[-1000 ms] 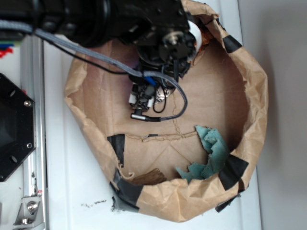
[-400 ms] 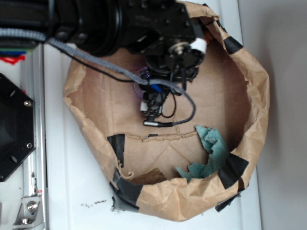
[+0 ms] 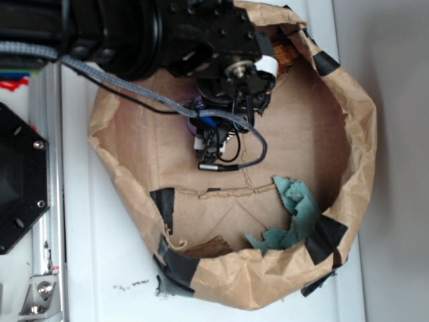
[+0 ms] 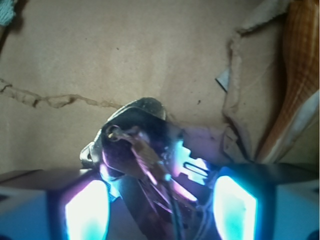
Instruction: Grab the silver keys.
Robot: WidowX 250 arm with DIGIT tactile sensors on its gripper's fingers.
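While the gripper [image 4: 157, 200] hangs low over the brown paper floor of the taped paper basin [image 3: 348, 194], its two glowing fingers [image 4: 85, 212] stand apart with the silver keys [image 4: 150, 155] lying directly between them, right under your wrist camera. Expect a light, hard, slick bunch: toothed metal blades loose on thin wire rings, likely to splay or slip sideways when squeezed. You'd do best to close across the thick middle where the blades overlap, not on a single ring. The paper underneath is creased, matte and soft. A ribbed orange seashell [image 4: 300, 75] sits ahead and to one side of the fingers; the torn teal scrap [image 3: 295, 215] lies well apart.
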